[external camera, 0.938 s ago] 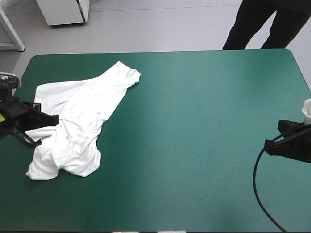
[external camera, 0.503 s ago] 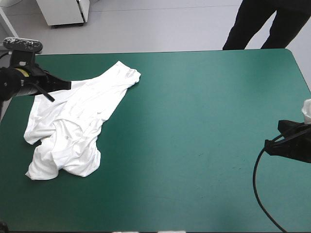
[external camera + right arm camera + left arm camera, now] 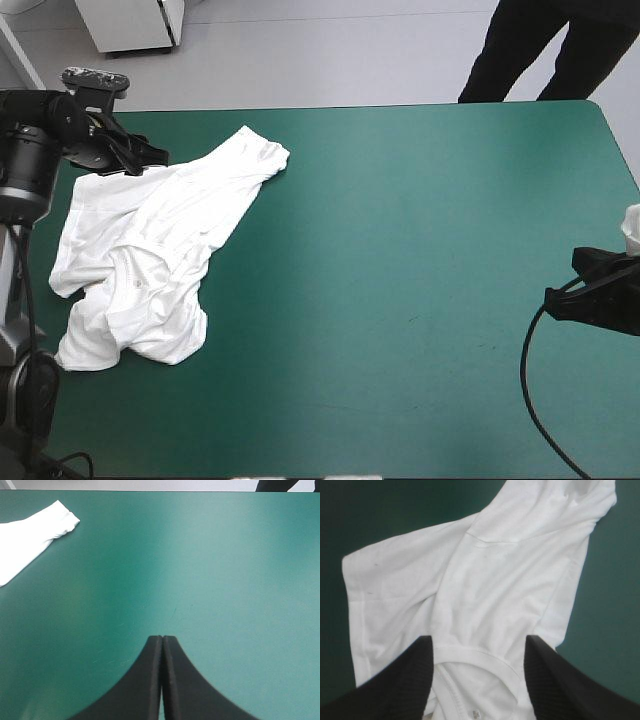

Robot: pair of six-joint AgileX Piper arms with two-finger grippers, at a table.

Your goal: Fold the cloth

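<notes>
The white T-shirt (image 3: 150, 250) lies crumpled and partly spread on the left side of the teal-green table, one end reaching toward the far edge. My left gripper (image 3: 150, 156) hovers over the shirt's far-left part. In the left wrist view the left gripper (image 3: 477, 640) is open, its black fingers (image 3: 415, 675) apart and nothing between them; the T-shirt (image 3: 495, 570) and its collar (image 3: 480, 656) lie below. My right gripper (image 3: 560, 298) is held high at the table's right edge, far from the shirt. In the right wrist view the right gripper (image 3: 162, 638) is shut, with one end of the T-shirt (image 3: 30, 530) far ahead.
Bare teal-green cover (image 3: 420, 250) stretches from the shirt across the middle to the right arm. A person's legs stand beyond the far edge, away from the table top.
The left gripper moved empty above the shirt from its near-left part toward the far-left corner, then opened. The right arm has not moved.
</notes>
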